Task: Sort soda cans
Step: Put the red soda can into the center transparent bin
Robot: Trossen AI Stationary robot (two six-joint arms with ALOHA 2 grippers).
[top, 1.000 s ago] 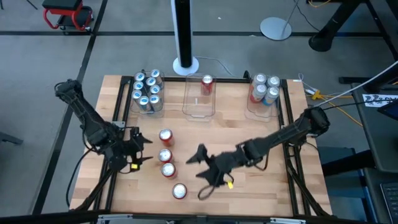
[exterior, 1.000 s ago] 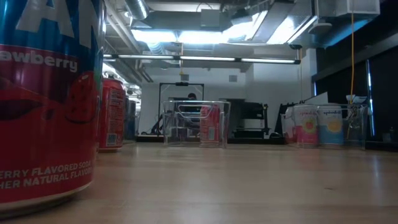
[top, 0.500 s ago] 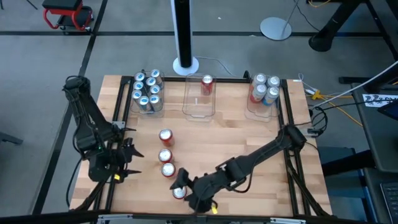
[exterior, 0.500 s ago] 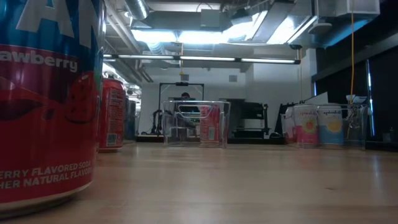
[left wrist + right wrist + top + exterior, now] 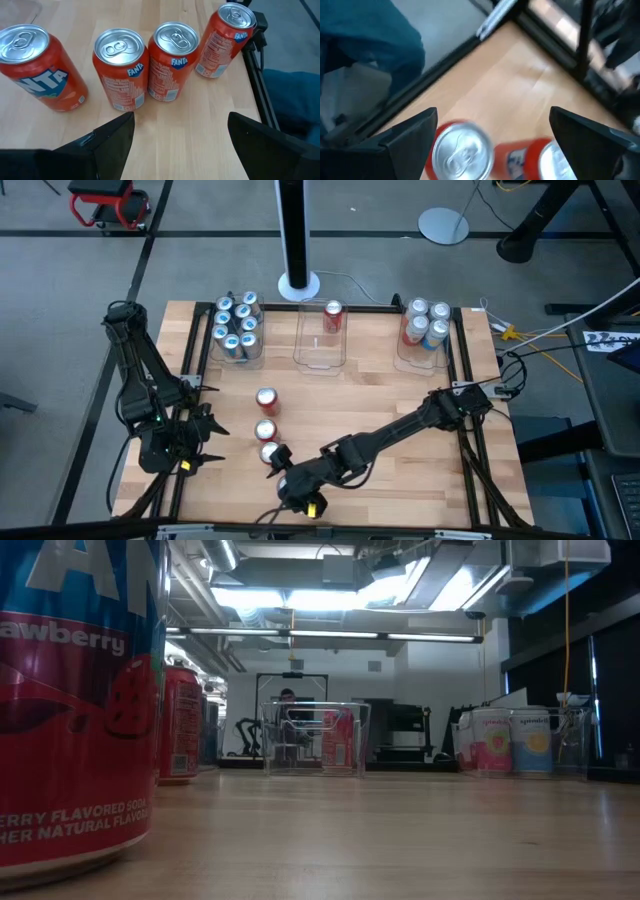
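At the table's left edge the left gripper [image 5: 200, 442] hangs with fingers spread, holding nothing. Its wrist view alone shows four upright orange-red soda cans [image 5: 120, 67] labelled Fanta, which from above appear as a line of silver tops. The right gripper [image 5: 283, 478], jaws wide and empty, hovers over the nearest can [image 5: 461, 149] of that line. Three clear rectangular plastic bins [image 5: 321, 340] stand along the far side of the pale wooden table [image 5: 400, 400]. The low view shows a dim room beyond.
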